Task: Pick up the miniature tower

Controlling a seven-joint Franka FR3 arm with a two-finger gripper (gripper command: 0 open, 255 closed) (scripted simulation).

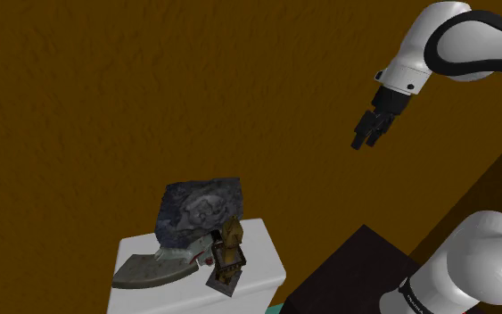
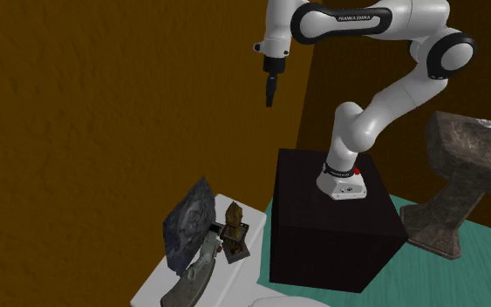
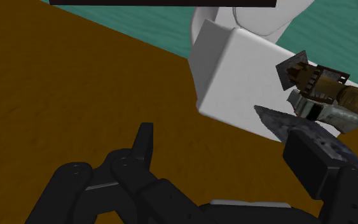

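Pincer (image 1: pixel 362 143) hangs released, grasping nothing — miniature tower (image 1: pixel 228 252) stands well below, on a white block (image 1: pixel 262 248).

Glossy white arm (image 2: pixel 390 98) of rounded links with dark joint bands, one carrying white lettering; a red dot (image 2: pixel 355 170) near its base; all-black two-fingered hand (image 1: pixel 362 138).
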